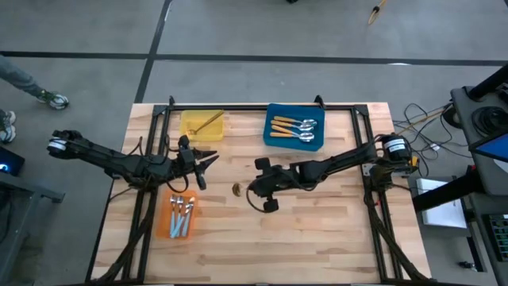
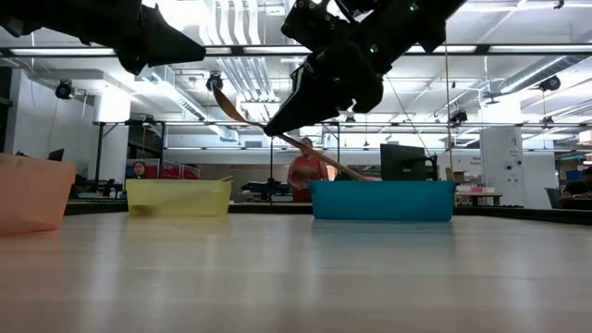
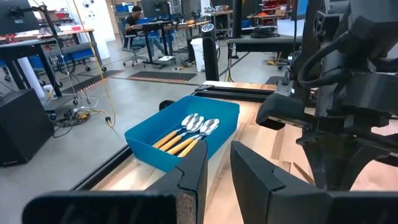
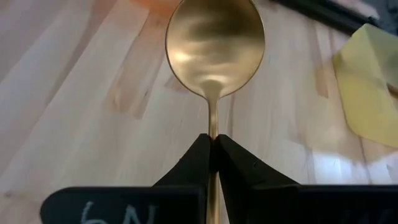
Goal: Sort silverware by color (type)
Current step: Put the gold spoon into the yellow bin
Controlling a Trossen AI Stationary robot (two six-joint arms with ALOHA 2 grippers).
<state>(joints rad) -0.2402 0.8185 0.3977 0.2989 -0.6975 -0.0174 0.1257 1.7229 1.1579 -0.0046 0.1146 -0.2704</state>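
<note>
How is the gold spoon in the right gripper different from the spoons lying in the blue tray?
The gold spoon is gold all over with a thin handle; the blue tray spoons have silver bowls and orange handles. The gold spoon is pinched by its handle in the right gripper above the table; the others lie side by side in the blue tray. All are small spoons.

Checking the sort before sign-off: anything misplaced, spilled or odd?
Nothing stands out. Orange-handled spoons lie in the blue tray, blue-handled spoons in the orange tray, one gold spoon in the yellow tray. The right gripper holds another gold spoon above the table.
</note>
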